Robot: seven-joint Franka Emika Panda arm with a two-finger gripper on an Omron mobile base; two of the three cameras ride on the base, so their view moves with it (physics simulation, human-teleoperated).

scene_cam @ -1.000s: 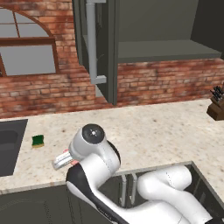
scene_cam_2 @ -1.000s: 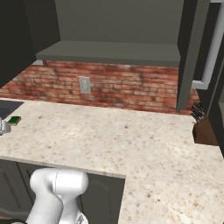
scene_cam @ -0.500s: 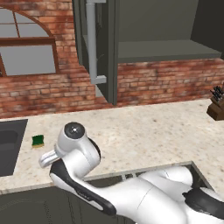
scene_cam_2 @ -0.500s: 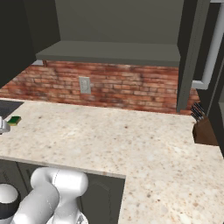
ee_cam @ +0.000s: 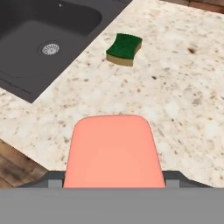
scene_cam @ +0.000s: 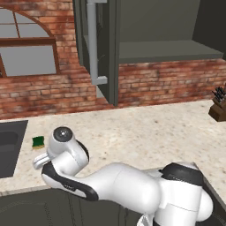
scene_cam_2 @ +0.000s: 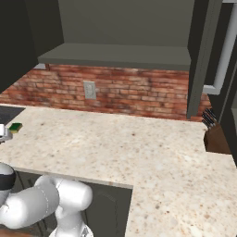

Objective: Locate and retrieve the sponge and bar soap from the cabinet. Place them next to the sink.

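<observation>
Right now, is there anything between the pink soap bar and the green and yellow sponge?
No. In the hand view, only bare speckled countertop lies between the salmon-pink bar soap and the green-topped yellow sponge.

**Soap up close, sponge over by the sink**

Looking down along the hand, the pink bar soap (ee_cam: 113, 153) takes up the bottom middle, right in close, and the finger tips show on either side of it. Under it is the speckled beige counter (ee_cam: 183, 87). Further up, the sponge (ee_cam: 124, 49) lies flat, green side up, near the sink's (ee_cam: 39, 39) corner but not touching. Sink has a round drain (ee_cam: 50, 48).
</observation>
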